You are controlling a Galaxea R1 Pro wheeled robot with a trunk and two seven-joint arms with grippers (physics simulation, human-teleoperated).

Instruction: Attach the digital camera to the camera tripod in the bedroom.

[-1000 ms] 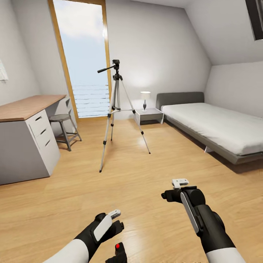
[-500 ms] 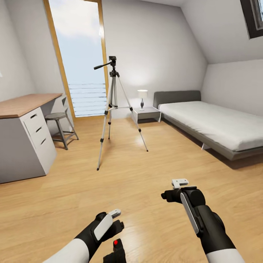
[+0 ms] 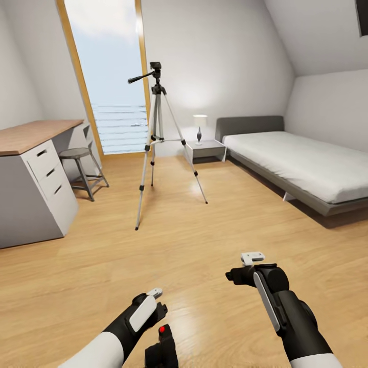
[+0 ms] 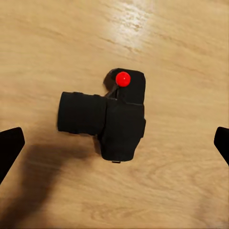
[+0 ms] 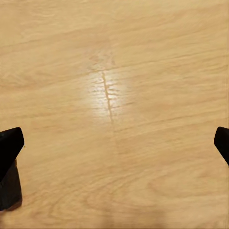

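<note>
The camera tripod (image 3: 155,137) stands on the wood floor ahead, in front of the tall window, its black head and pan handle up top. The digital camera (image 3: 161,349) is at the bottom of the head view, just below my left gripper (image 3: 155,301). In the left wrist view the black camera (image 4: 112,121) with its red button lies centred over the floor. The gripper's fingertips (image 4: 9,148) stand far apart at either edge and do not touch it. My right gripper (image 3: 244,267) hangs open over bare floor to the right.
A grey desk with a wood top (image 3: 30,189) and a metal stool (image 3: 82,168) stand at the left. A grey-framed bed (image 3: 301,168) runs along the right wall, with a nightstand and lamp (image 3: 204,145) beside it. Open floor lies between me and the tripod.
The whole view has moved forward and the tripod looks larger and nearer. Both arms and the camera keep about the same place in the picture.
</note>
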